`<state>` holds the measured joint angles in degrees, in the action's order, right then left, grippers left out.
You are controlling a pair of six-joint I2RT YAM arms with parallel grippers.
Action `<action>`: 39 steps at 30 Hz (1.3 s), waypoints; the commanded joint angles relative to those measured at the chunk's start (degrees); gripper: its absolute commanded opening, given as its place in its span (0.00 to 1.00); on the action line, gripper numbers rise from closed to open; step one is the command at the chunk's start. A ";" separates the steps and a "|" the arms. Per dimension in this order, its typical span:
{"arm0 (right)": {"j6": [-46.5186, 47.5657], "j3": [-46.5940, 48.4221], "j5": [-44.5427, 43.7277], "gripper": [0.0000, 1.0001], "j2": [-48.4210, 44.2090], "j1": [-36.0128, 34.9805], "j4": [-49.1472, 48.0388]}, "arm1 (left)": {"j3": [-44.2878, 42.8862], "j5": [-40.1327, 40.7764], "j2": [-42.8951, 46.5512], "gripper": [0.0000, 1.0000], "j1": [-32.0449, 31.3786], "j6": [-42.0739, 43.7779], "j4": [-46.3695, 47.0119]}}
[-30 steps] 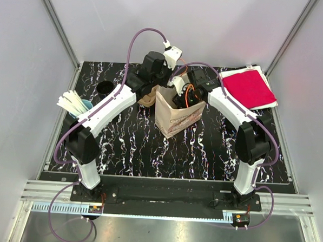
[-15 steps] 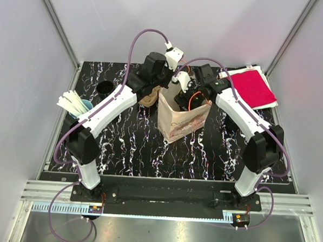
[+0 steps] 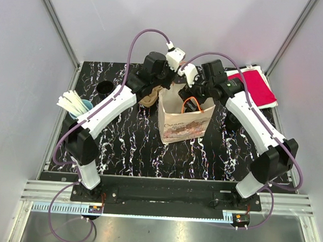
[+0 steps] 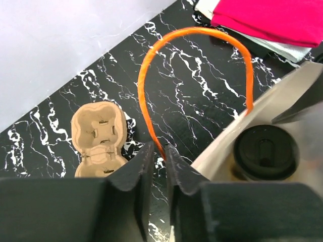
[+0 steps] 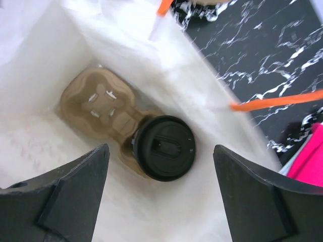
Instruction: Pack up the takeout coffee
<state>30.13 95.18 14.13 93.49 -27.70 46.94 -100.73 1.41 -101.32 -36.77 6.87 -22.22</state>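
I see spare carrier (image 4: 99, 133) and red cloth (image 3: 255, 85) flanking bag (image 3: 183, 125); cup (image 5: 164, 148) upright inside. Overhead, right end effector (image 5: 160, 166) released; left end effector (image 4: 159, 151) straddling handle (image 4: 198, 31), grip unclear.

The paper bag (image 3: 184, 122) is pale brown with orange handles (image 4: 142, 96). Inside it, the cup lid (image 5: 164, 147) is black and the carrier (image 5: 98, 103) tan. Under it, the table (image 3: 133, 146) is black with white streaks. The cloth (image 3: 258, 85) off to its right is pink.
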 commanded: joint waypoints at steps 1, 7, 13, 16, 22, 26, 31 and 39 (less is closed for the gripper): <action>-0.69 1.77 -0.77 0.89 -4.46 -0.16 -3.08 | -0.96 -4.48 1.30 0.27 -0.05 0.25 0.33; -2.70 2.38 -3.05 0.89 -6.83 -0.16 -5.89 | -2.63 -7.47 0.95 0.36 -0.40 1.04 0.24; -2.97 3.26 -6.83 0.89 -8.68 -0.07 -6.42 | -3.77 -10.63 0.60 0.45 -0.49 1.30 0.07; -2.88 2.91 -10.34 0.89 -9.82 -0.07 -7.38 | -4.74 -12.04 0.24 0.45 -0.84 1.74 -0.19; -1.66 0.89 -15.79 0.91 -13.07 -0.16 -9.93 | -9.31 -12.13 -2.21 0.36 -1.19 2.62 -1.42; -0.78 -0.43 -20.44 0.92 -14.83 0.02 -11.60 | -13.34 -11.78 -3.97 0.14 -1.63 3.67 -2.48; -1.39 -1.48 -21.69 0.94 -16.59 2.56 -13.71 | -15.64 -11.08 -5.03 0.06 -2.42 5.25 -3.01; -3.06 -4.03 -21.60 0.95 -18.70 7.66 -16.00 | -18.10 -11.25 -6.26 0.09 -2.95 6.92 -3.27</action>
<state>28.18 92.79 -6.46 77.80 -21.52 34.59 -115.00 -9.26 -107.39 -39.42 12.43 -27.14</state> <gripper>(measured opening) 0.940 0.081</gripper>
